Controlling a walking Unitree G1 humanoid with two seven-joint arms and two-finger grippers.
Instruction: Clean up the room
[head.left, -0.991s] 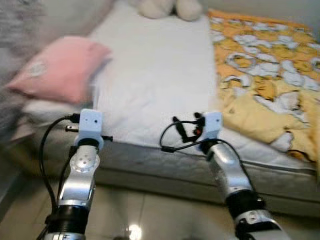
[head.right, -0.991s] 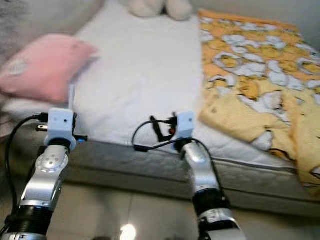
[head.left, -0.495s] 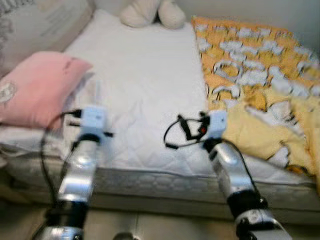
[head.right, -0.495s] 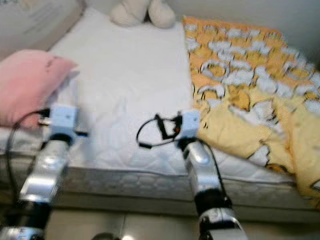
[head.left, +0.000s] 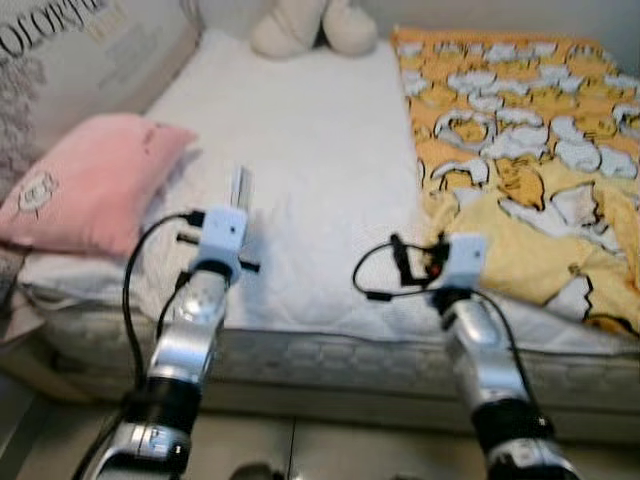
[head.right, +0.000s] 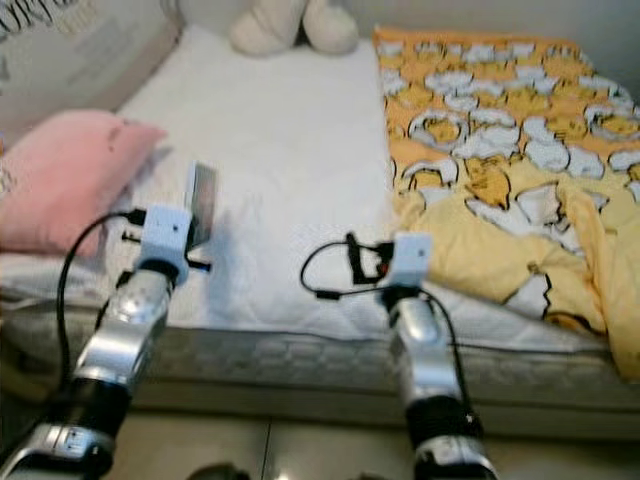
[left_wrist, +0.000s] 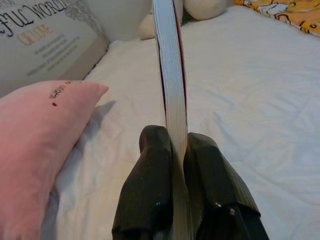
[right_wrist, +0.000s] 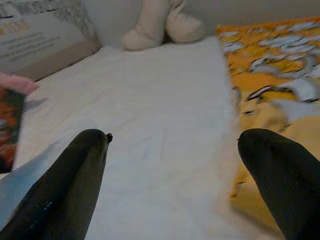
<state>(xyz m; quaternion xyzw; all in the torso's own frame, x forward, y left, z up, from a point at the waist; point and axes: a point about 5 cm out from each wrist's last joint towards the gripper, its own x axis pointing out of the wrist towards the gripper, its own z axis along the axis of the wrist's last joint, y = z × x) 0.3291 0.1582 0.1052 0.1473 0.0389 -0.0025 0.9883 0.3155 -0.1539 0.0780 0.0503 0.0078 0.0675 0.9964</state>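
Book (left_wrist: 170, 85), thin and held upright on its edge, is clamped between the closed fingers of the left tool (left_wrist: 176, 150) above the white bed (head.left: 310, 150), near a pink pillow (head.left: 90, 180). The right tool (right_wrist: 172, 150) hovers empty, fingers spread wide, beside a yellow patterned blanket (head.left: 520, 130). A cream plush toy (head.left: 310, 25) sits at the bed's far end.

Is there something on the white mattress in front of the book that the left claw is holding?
Nothing visible. The left claw grips the book upright over the white mattress, whose sheet ahead lies bare. The pink pillow sits to the robot's left, the plush toy at the far end.
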